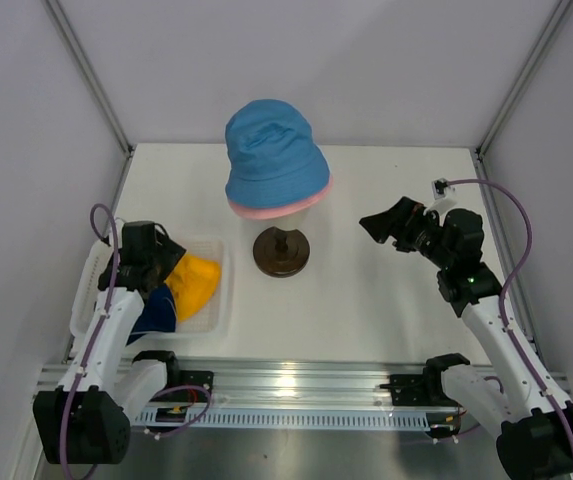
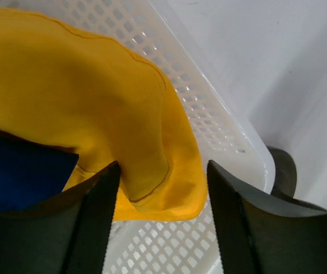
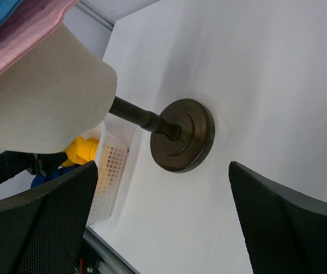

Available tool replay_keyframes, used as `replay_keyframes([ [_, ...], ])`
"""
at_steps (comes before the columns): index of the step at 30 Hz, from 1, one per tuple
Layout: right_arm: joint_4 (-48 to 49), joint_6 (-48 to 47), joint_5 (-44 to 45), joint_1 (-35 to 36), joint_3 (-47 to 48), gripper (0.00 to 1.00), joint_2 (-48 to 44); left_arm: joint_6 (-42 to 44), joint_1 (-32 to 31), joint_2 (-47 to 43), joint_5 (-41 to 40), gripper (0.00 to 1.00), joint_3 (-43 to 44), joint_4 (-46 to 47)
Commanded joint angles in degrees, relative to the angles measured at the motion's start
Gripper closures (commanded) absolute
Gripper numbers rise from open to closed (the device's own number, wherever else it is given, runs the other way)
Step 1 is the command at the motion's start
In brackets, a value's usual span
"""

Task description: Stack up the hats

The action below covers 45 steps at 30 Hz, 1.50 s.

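The light blue hat point(image 1: 271, 150) sits over the pink hat point(image 1: 296, 208) on the head form; only the pink brim shows, as also in the right wrist view point(image 3: 26, 40). The yellow hat point(image 1: 195, 281) and dark navy hat point(image 1: 156, 312) lie in the perforated white tray point(image 1: 211, 320). My left gripper point(image 1: 161, 252) is open above the tray; in its wrist view the yellow hat's edge point(image 2: 95, 108) lies between the open fingers point(image 2: 97, 222), the navy hat point(image 2: 15, 171) at left. My right gripper point(image 1: 381, 225) is open and empty, right of the stand.
The beige head form point(image 3: 43, 97) stands on a dark brown post and round base point(image 1: 282, 250) at the table's middle. The tray's perforated wall point(image 2: 209, 114) is beside the base. White walls enclose the table on three sides.
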Motion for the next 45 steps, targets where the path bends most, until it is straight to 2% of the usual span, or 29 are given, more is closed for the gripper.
replay_keyframes([
  [1, -0.5, -0.2, 0.4, 0.3, 3.1, 0.00, -0.6, 0.9, 0.2, -0.3, 2.6, 0.37, -1.8, 5.0],
  [3, -0.9, -0.5, 0.8, 0.3, 3.5, 0.00, -1.0, 1.4, 0.2, -0.1, 2.0, 0.52, -1.9, 5.1],
  [5, -1.0, -0.8, 0.6, 0.2, 3.9, 0.01, -1.2, 2.0, 0.1, 0.0, 1.4, 0.71, -1.6, 5.1],
  [7, -0.7, -0.9, -0.6, 0.3, 4.4, 0.01, -0.8, 3.2, 0.2, -0.1, 1.4, 0.76, -1.2, 4.8],
  [8, -0.7, -0.8, -1.2, 0.3, 4.8, 0.00, -0.6, 3.5, 0.2, -0.3, 1.6, 0.87, -0.8, 4.7],
  [10, -0.7, -0.6, -1.8, 0.3, 5.6, 0.01, -0.2, 5.2, 0.1, -1.1, 2.1, 0.99, -0.6, 4.5],
  [13, -1.7, -2.1, -1.1, 0.2, 7.4, 0.00, -0.2, 9.1, 0.2, -4.0, 6.4, 0.99, 1.5, 3.1],
  [17, -5.6, -3.9, -0.7, -2.2, 14.8, 0.01, 1.1, 16.4, 0.2, -11.2, 16.3, 0.99, 10.2, -0.2],
  [20, -6.5, -4.6, -3.0, -3.3, 21.7, 0.01, 2.4, 21.5, 0.2, -14.2, 15.3, 0.99, 20.4, -7.1],
  [22, -4.2, -4.5, -5.4, -3.4, 24.6, 0.01, 3.1, 24.3, 0.3, -14.7, 15.0, 0.99, 25.8, -9.3],
  [26, -1.6, -1.7, -10.0, -3.3, 32.4, 0.01, 7.6, 25.2, 0.3, -13.4, 19.8, 0.99, 36.7, -11.1],
  [30, 11.4, 6.0, -17.7, -1.9, 36.8, 0.01, 12.3, 24.8, 0.3, -10.0, 24.4, 0.99, 47.3, -10.4],
  [33, 15.4, 6.1, -20.2, 2.7, 40.6, 0.00, 15.0, 24.1, 0.3, -6.9, 26.9, 0.99, 53.5, -9.4],
  [37, 11.5, 1.7, -19.8, 12.4, 52.9, 0.01, 23.1, 22.5, 0.2, -3.0, 33.0, 0.99, 58.2, -6.9],
  [39, 10.2, 2.6, -19.3, 17.6, 56.3, 0.01, 26.1, 21.3, 0.2, -1.2, 35.5, 0.99, 59.1, -5.0],
  [42, 12.2, 8.4, -15.5, 22.9, 58.7, 0.00, 30.5, 20.1, 0.2, 0.8, 36.8, 0.99, 60.1, -3.2],
  [45, 13.5, 9.9, -9.8, 27.7, 58.9, 0.01, 32.8, 19.0, 0.2, 2.2, 39.0, 0.99, 60.9, -1.1],
])
